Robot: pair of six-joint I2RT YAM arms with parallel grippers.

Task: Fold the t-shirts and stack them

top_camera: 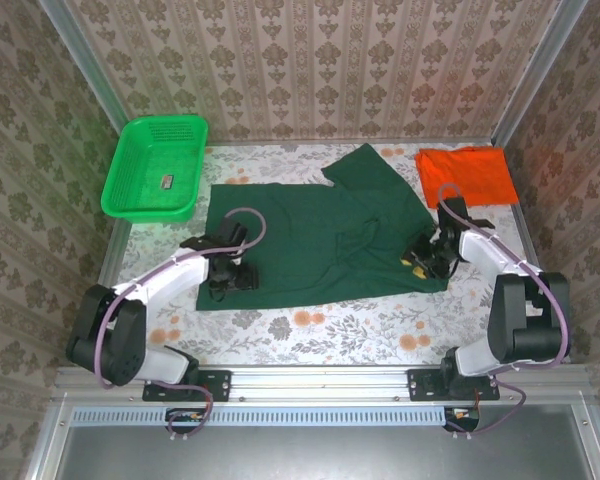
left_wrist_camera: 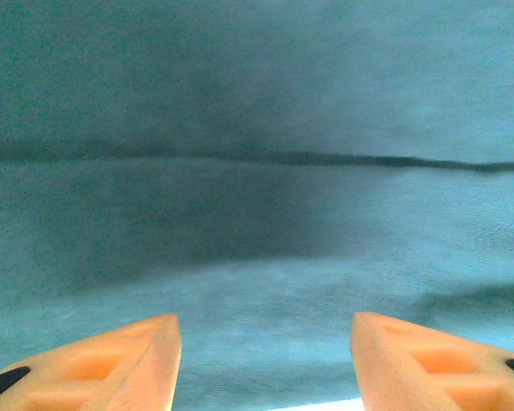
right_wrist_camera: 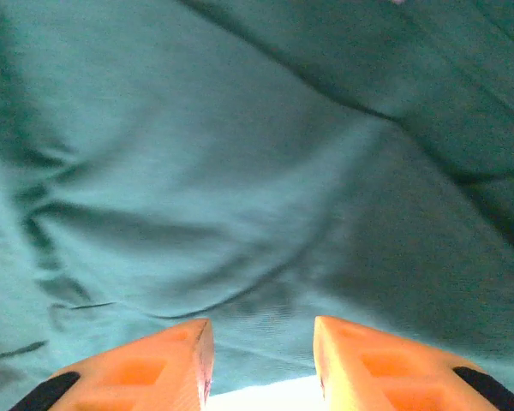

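The left gripper [left_wrist_camera: 265, 372] hangs with fingers spread wide over the near side edge of the dark green t-shirt [top_camera: 320, 240], toward its left side. The right gripper [right_wrist_camera: 261, 364] is at that edge's right corner, fingers parted more narrowly, nothing between them. The shirt lies sideways with its near side and sleeve folded in, so folding has begun: both must pinch the near edge and carry it across. Beyond its far sleeve lies the orange t-shirt [top_camera: 467, 175], folded. Off its far left corner, the basket [top_camera: 117, 170] holds one small dark item [top_camera: 165, 182].
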